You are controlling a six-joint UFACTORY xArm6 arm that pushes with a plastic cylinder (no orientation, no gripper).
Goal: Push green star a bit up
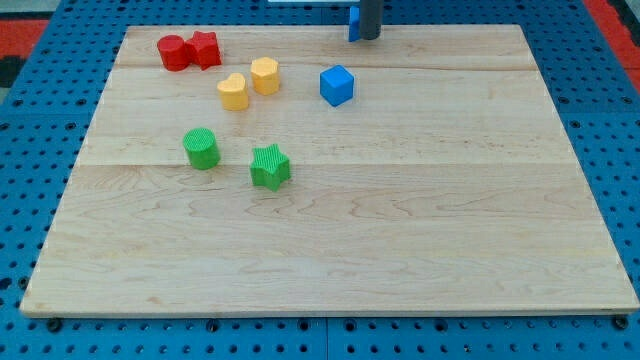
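Our green star point(270, 166) sits left of centre on the wooden board point(420, 230), resting flat and touching nothing. Just to the view's left of it, a little higher, we have the green cylinder point(201, 148) — near, but apart. Above the star the wood is bare for a stretch before the two yellow blocks point(233, 91) point(265, 75), which sit close together, and the blue cube point(337, 85) off to their right. Up in the top-left corner the red cylinder point(173, 52) and the red star-like block point(205, 49) are touching, close to the board's top edge. Everything right of and below the green star is open wood out to the edges. Our tip point(369, 38) sits at the top edge — well apart from the star, up beyond the blue cube, with a small blue piece point(354, 22) beside the rod. There's no pincer on this arm, only the rod.
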